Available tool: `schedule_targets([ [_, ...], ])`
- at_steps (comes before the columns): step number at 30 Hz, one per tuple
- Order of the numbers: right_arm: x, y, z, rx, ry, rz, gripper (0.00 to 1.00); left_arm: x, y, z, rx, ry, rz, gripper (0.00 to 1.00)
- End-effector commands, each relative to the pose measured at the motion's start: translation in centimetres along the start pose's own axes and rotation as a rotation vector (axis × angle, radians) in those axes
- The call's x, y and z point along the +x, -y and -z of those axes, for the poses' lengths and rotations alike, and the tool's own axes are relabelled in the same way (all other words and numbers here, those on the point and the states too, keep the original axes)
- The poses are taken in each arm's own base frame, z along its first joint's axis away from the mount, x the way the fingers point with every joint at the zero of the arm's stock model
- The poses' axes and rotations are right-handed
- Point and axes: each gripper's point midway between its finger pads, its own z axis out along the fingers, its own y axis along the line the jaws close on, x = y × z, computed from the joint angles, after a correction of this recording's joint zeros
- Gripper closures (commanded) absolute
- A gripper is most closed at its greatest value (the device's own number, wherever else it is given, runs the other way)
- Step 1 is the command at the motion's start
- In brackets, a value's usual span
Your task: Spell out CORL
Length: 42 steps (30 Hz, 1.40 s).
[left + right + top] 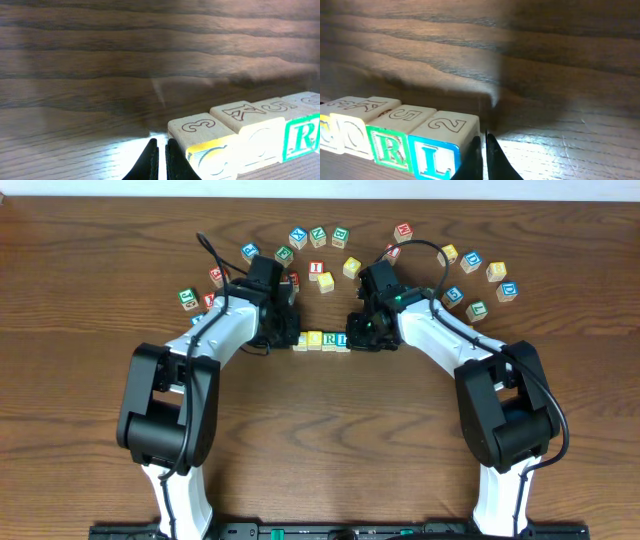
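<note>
Both grippers are pressed together with nothing pinched. The left gripper (161, 159) is set at the left end of the row of cubes (322, 340), and the right gripper (483, 150) at its right end, just beside the cube with the blue L (432, 157). Whether either tip is actually touching wood cannot be told.

Four cubes are lined up side by side on the table (320, 440), between the arms: two yellow-faced cubes (205, 150) at the left, then the cube with the green R (390, 150), then the L. The word is judged to be complete.

Trouble could be caused on withdrawal. An end cube could be dragged or twisted by a tip swung sideways, so that the line is skewed or a gap opened. The loose cubes (470, 265) scattered on the far side could also be knocked by an arm lifted carelessly.
</note>
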Motion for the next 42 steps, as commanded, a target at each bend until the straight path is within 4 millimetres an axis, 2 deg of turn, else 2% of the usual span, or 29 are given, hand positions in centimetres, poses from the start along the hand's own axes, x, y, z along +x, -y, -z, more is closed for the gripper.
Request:
schedule_targets([
  [1,0.3,-0.2,-0.2,0.007,0.001,0.011,0.98,0.5,0.4,-0.5,0.013,-0.018,-0.034,0.92],
  [9,0.0,-0.1,-0.1,0.017,0.011,0.012,0.99,0.5,0.4,-0.5,0.013,-0.018,-0.034,0.92],
  [15,-1.3,0.6,0.1,0.025,0.057,0.010,0.99,0.5,0.3,-0.5,0.005,-0.016,-0.031,0.93],
  [17,-1.8,1.1,0.3,0.026,0.067,0.003,0.99,0.2,-0.9,-0.4,-0.067,0.001,0.034,0.92],
  [26,-3.5,2.5,0.8,0.018,0.107,-0.021,0.99,-1.8,-2.0,3.0,-0.175,0.115,0.046,0.92],
  [31,-3.6,2.4,0.8,0.014,0.111,-0.023,0.98,-3.7,-0.6,5.3,-0.131,0.200,0.029,0.93],
  [37,-3.7,2.5,0.8,0.016,0.117,-0.050,0.95,-6.1,1.6,7.1,-0.064,0.230,0.001,0.92],
  [42,-3.7,2.5,0.8,0.019,0.118,-0.050,0.89,-6.9,3.5,6.9,-0.045,0.257,-0.037,0.93],
])
